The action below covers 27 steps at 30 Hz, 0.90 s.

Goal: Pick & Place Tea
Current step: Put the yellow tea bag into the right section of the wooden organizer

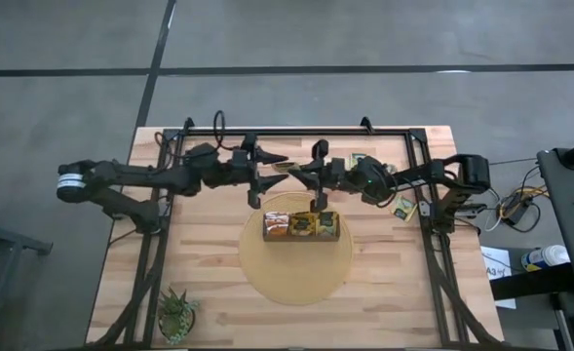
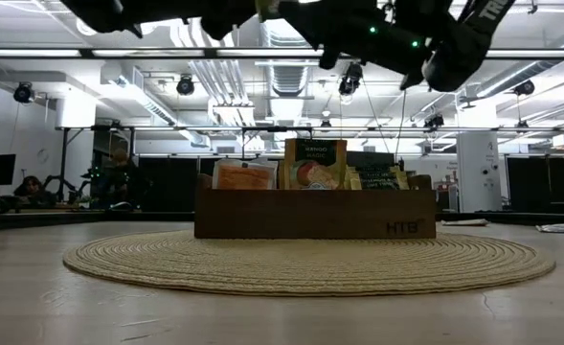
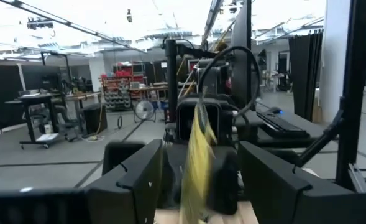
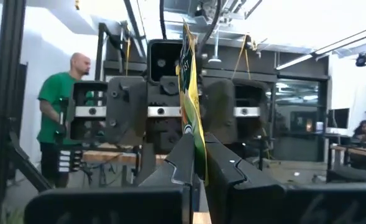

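High over the dark wooden box [image 1: 301, 225], my two grippers meet nose to nose. My right gripper [image 1: 297, 173] [image 4: 198, 163] is shut on a green-and-yellow tea sachet [image 1: 282, 167] [image 4: 191, 87]. My left gripper [image 1: 275, 171] [image 3: 201, 152] is open, and its fingers stand wide on either side of that sachet [image 3: 197, 155] without touching it. The box rests on a round woven mat [image 1: 296, 268] [image 2: 310, 261]. It holds upright sachets: an orange one [image 2: 245, 176] and darker green ones [image 2: 314, 163]. My right gripper pinches the sachet between its two fingers [image 4: 227, 167] at the sachet's near edge [image 4: 197, 144]. It comes level from the table's right side. The sachet is lifted clear and stands on edge, upright, sticking out toward the left gripper.
Loose sachets lie on the table's far right, one [image 1: 363, 161] near the frame and one [image 1: 403, 207] by the right arm's base. A small green plant [image 1: 177, 314] stands at the near left corner. A black frame [image 1: 296, 132] borders the table. A person in green [image 4: 57, 118] stands beyond it.
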Available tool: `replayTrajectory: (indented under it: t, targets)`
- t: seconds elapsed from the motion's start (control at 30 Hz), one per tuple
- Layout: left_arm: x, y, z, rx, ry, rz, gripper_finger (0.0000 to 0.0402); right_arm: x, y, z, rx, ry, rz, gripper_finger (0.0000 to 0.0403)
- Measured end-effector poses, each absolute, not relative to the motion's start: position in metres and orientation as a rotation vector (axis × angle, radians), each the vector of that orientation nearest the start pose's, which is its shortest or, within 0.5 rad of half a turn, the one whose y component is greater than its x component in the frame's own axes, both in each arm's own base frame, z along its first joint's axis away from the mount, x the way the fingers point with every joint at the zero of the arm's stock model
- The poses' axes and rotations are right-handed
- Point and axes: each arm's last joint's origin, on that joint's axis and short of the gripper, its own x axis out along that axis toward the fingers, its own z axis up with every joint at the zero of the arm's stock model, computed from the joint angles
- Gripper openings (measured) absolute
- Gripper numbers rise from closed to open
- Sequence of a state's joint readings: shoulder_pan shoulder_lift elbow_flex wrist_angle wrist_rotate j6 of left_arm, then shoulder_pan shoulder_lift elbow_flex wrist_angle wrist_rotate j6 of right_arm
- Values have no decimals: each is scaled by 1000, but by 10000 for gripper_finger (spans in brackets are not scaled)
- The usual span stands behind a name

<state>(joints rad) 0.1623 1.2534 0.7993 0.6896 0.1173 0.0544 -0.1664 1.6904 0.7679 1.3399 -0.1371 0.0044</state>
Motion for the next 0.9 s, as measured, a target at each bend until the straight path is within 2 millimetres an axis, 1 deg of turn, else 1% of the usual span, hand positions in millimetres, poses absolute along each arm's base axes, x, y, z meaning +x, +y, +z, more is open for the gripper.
replayTrajectory:
  t: [0.13, 0.2, 0.27, 0.33, 0.37, 0.4, 0.5, 0.6, 0.67, 0.73, 0.83, 0.9]
  targets:
    - [280, 42, 324, 101, -219, 51, 198, 338, -52, 241, -41, -398, -18, 12]
    - [280, 42, 324, 101, -221, 52, 176, 339, -53, 238, -37, -389, -17, 12]
    - [278, 42, 322, 106, -207, 53, 129, 338, -52, 239, -37, -393, -17, 13]
    - [278, 42, 321, 122, -185, 56, 55, 338, -52, 238, -40, -389, -7, 13]
    - [278, 42, 320, 132, -175, 56, 29, 338, -52, 238, -40, -386, -3, 13]
    - [278, 42, 320, 136, -172, 57, 17, 338, -52, 238, -39, -386, -3, 13]
    - [277, 42, 318, 151, -147, 57, 4, 338, -53, 237, -36, -364, -4, 17]
    - [275, 42, 317, 152, -110, 57, 2, 338, -55, 238, -26, -293, -9, 43]
    - [273, 42, 316, 161, -71, 56, 1, 337, -55, 239, -20, -219, -8, 72]
    - [271, 42, 318, 162, 3, 56, 1, 337, -55, 242, -26, -144, -11, 106]
    - [269, 44, 321, 158, 178, 60, 1, 336, -55, 252, -33, -5, -11, 157]
    - [269, 45, 319, 154, 321, 85, 1, 336, -55, 258, -29, 115, -8, 187]
